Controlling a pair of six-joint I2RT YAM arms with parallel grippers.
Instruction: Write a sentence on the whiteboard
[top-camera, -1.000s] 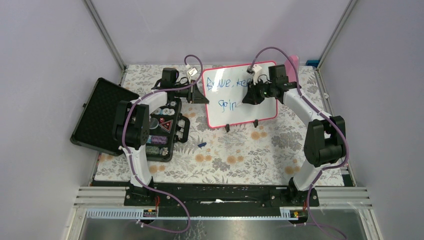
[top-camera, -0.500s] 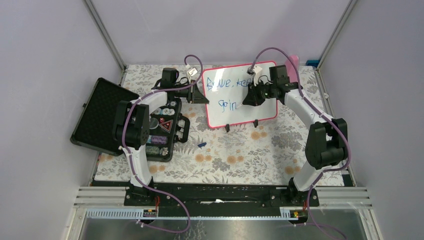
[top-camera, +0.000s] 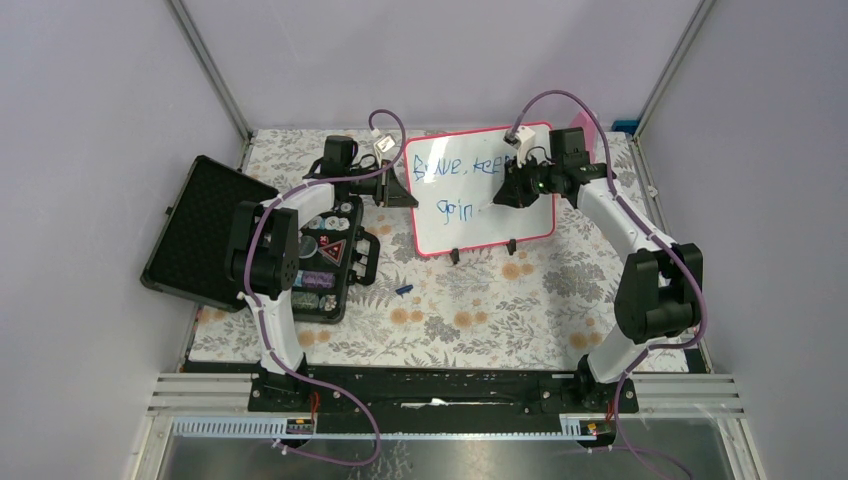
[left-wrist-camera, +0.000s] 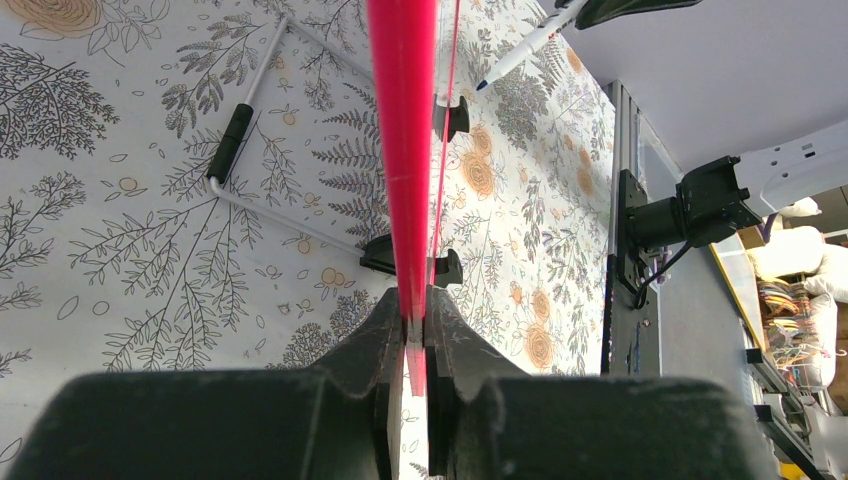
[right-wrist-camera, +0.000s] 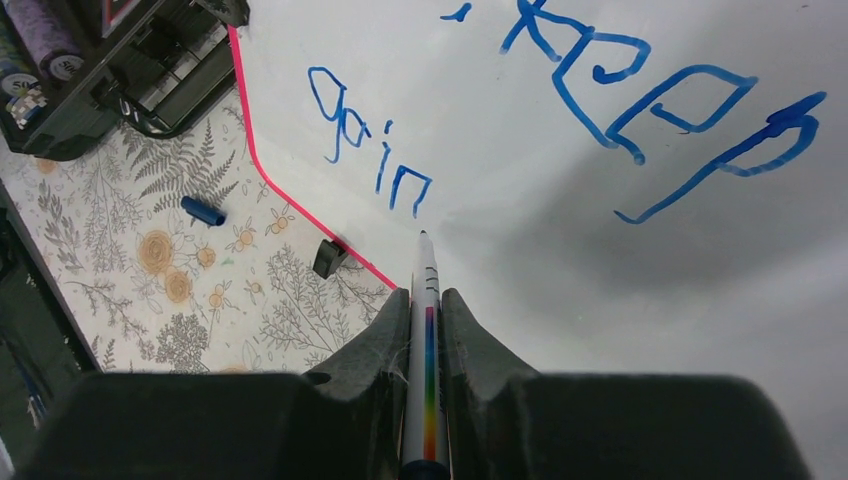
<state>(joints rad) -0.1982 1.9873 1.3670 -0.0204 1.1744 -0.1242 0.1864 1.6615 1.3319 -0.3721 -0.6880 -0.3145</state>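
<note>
Whiteboard, a white rectangular panel in a thin red-pink frame: upright on its two small black feet, far middle of the floral table.
Left gripper: clamped on the board's left frame edge, steadying it. That looks a sound hold, on the stiff rim and clear of the writing.
Right gripper: closed on a white marker with a rainbow stripe. Its tip is a little off the board face, just past the "n".
Blue handwritten sentence: "keep" up top, "goin" below, so I'd say the last letter and the stop are yet to come.
Handling: a light, rigid, slick board on thin feet. I reckon a hard press would tip or slide it, so light strokes.
Blue marker cap: on the table, near the lower frame.
</note>
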